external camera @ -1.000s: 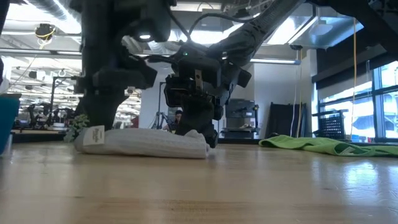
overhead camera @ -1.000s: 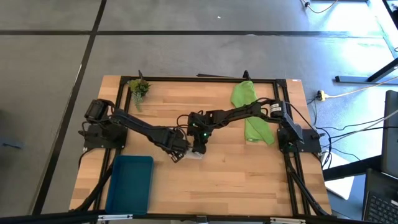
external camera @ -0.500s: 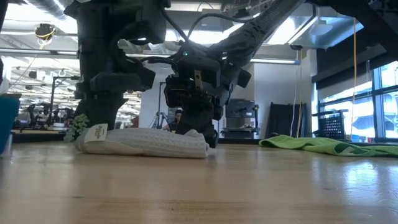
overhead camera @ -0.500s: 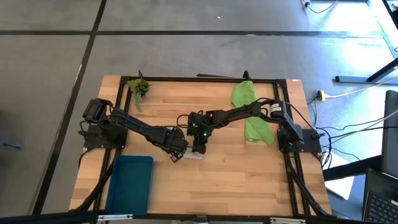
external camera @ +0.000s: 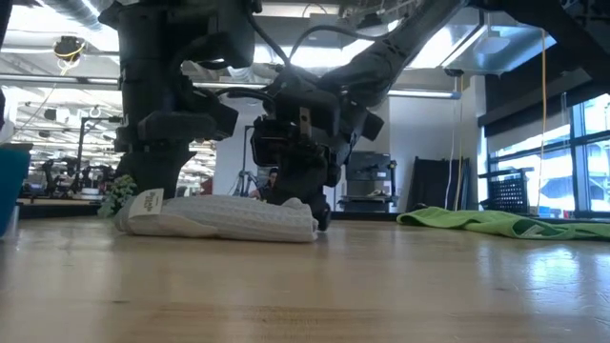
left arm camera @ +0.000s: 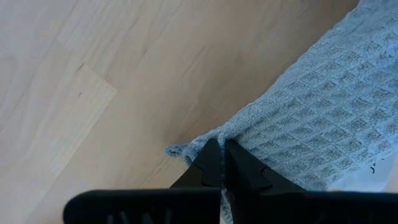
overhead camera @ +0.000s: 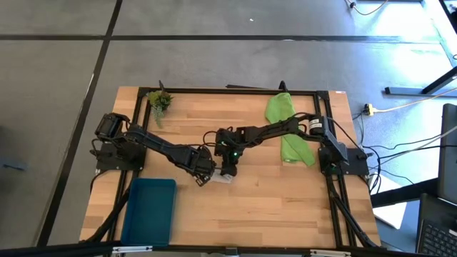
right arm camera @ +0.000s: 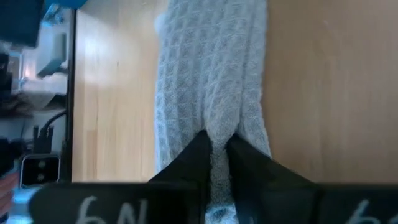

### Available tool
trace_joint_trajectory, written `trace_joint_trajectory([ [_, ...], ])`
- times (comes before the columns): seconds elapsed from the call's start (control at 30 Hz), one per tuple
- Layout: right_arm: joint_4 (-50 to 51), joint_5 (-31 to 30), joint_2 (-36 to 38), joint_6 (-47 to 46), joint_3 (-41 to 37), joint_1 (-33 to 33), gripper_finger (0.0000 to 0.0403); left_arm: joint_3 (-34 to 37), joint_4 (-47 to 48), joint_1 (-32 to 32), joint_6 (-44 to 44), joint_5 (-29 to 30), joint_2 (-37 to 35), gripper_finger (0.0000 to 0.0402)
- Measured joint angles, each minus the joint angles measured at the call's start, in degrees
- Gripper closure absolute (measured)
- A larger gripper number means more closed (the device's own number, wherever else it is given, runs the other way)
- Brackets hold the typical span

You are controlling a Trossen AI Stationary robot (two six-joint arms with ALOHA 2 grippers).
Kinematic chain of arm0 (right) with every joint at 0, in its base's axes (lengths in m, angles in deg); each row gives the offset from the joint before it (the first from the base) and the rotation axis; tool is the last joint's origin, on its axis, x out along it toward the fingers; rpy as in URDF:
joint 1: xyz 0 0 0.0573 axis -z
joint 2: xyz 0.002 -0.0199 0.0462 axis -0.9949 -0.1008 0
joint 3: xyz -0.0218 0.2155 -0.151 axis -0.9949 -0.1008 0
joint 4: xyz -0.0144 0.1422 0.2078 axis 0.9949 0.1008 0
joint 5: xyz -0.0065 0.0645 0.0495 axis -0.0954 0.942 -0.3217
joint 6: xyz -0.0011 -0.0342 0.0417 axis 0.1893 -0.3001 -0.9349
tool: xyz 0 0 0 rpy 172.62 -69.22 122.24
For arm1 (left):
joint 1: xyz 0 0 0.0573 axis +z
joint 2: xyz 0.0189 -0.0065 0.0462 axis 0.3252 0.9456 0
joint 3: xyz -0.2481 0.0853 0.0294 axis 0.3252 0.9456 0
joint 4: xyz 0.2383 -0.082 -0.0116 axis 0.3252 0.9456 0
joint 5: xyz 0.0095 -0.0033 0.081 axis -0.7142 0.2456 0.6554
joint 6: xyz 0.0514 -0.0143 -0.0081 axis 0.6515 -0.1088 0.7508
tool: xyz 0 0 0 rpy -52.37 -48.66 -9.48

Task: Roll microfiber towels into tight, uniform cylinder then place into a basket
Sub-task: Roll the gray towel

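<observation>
The light grey towel (external camera: 229, 217) lies as a low, flattened roll on the wooden table (overhead camera: 285, 207), left of its middle, with a white tag (external camera: 145, 204) at its left end. My left gripper (left arm camera: 221, 143) stands over that end, pointing down and shut on the cloth. My right gripper (right arm camera: 215, 140) is at the roll's right end (external camera: 310, 221), shut on bunched cloth. The lime green towel (overhead camera: 289, 128) lies spread out at the far right. The teal basket (overhead camera: 150, 210) sits at the near left. My left gripper pinches the grey towel's edge (left arm camera: 219, 132) next to a loose corner (left arm camera: 177, 151), between its two fingertips. The fingers come from above, pointing down. The towel lies on the table beneath them. My right gripper has a bunch of the grey towel's cloth (right arm camera: 217, 127) between its two fingers, at the roll's right end. It comes slanting down from the far right. The roll's length runs on ahead of the fingers, and it rests on the table.
A small green plant sprig (overhead camera: 158, 100) lies at the far left corner. A black frame (overhead camera: 235, 91) rims the table. Bare wood stretches along the near side, right of the basket.
</observation>
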Motion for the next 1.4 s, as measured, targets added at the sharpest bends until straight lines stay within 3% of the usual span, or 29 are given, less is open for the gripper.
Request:
trace_joint_trajectory([
  [0.37, -1.12, 0.83, 0.07, 2.11, 0.02, 0.00, 0.0347, 0.04, -0.22, 0.00, 0.07, -0.05, 0.02, 0.0401],
  [0.7, -1.07, -4.82, 1.57, 6.45, -0.02, -0.12, 0.0347, 0.07, -0.32, -0.02, 0.04, -0.05, 0.02, 0.0401],
  [0.97, -0.64, -2.27, 1.57, 6.78, -0.02, -0.04, 0.0345, 0.09, -0.63, 0.00, 0.02, -0.18, 0.02, 0.0401],
  [1.4, -1.04, -6.46, 1.92, 6.44, 0.20, 0.24, 0.0262, 0.09, -0.72, 0.00, 0.00, -0.18, 0.02, 0.0401],
])
